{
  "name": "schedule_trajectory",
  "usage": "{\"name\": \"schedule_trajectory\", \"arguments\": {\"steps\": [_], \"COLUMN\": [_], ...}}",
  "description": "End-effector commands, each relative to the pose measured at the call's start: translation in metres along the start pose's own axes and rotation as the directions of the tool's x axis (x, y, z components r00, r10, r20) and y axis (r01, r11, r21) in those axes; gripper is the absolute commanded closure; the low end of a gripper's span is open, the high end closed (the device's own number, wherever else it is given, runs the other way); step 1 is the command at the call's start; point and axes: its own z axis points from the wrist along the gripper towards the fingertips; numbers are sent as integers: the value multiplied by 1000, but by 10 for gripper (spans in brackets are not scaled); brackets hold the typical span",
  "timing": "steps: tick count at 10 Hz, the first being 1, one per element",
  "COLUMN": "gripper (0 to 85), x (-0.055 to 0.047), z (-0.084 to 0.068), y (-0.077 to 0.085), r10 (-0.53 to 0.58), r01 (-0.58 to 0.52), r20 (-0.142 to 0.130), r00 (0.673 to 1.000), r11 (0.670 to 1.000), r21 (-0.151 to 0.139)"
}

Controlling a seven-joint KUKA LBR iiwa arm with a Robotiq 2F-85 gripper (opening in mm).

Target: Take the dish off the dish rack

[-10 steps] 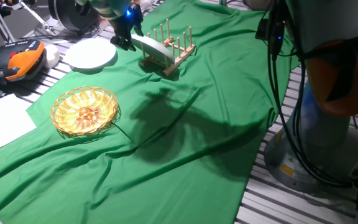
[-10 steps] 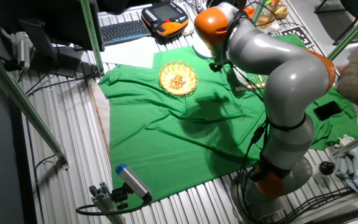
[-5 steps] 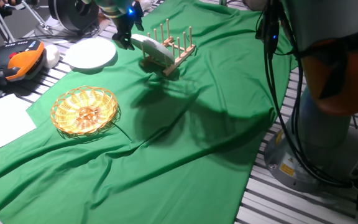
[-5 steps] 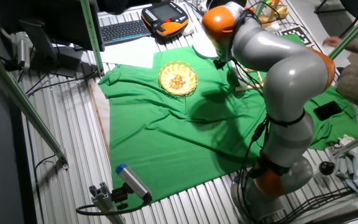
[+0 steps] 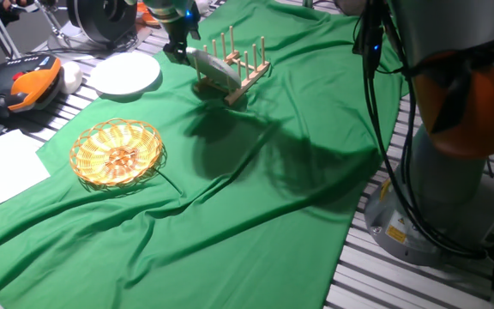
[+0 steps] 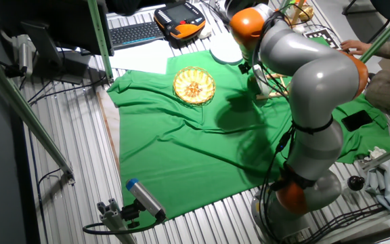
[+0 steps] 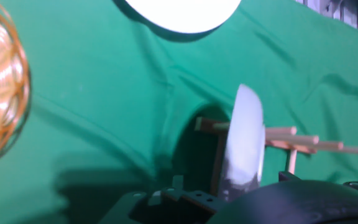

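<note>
hovering over the rack's (image 5: 234, 73) near end, the gripper (image 5: 178, 47) sits by the dish's (image 5: 211, 69) rim; i cannot tell if it grips. the dish stands on edge between the pegs. a white plate (image 5: 124, 74) and basket (image 5: 116, 154) lie nearby on green cloth (image 5: 256, 189).

Grey arm (image 6: 317, 81), orange joint bands, black cables.

One fixed view sits low at a corner of the counter, looking across the green cloth (image 5: 256, 197) toward the dish rack (image 5: 234, 64) at the far side, with the arm's base close on the right. The other fixed view looks down from high and farther off, taking in the whole counter and arm. The hand view hangs close above the dish (image 7: 244, 140) and rack. All three share the wicker basket (image 6: 193, 85).
</note>
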Motion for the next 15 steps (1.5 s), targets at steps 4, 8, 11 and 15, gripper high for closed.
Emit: {"name": "schedule_trajectory", "arguments": {"steps": [4,8,11,15], "gripper": [170,170,680,850], "x": [-3,-4,-3,-2], "z": [19,22,23,25], "y": [-11,-41,-50,-49], "r10": [-26,-84,-117,-148], "r01": [25,84,116,145], "r20": [37,27,-17,-32], "r00": [999,996,993,988], "r11": [1000,996,992,986], "r21": [7,8,-46,-87]}}
